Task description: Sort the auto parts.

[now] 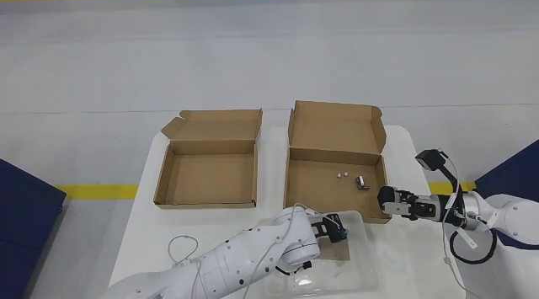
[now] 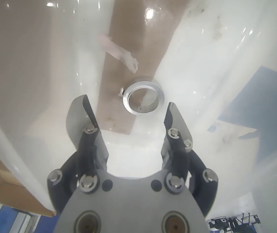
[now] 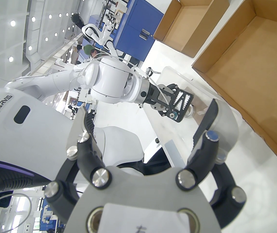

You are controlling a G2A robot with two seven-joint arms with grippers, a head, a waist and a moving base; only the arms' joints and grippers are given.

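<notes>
Left end effector (image 2: 128, 102), jaws spread wide and empty, hung inside the clear bin (image 2: 31, 73), its fingertips flanking a metal ring (image 2: 143, 96) that lay on the bin's floor. A pale plastic clip (image 2: 119, 53) lay in the bin just beyond the ring. Right end effector (image 3: 149, 106), likewise wide and empty, was held outside the bin. Probable hazards: the smooth, round ring could squirt from closing fingers. A fingertip could scrape the bin's floor or drag the clip along. The two arms could also crowd each other above the bin.
</notes>
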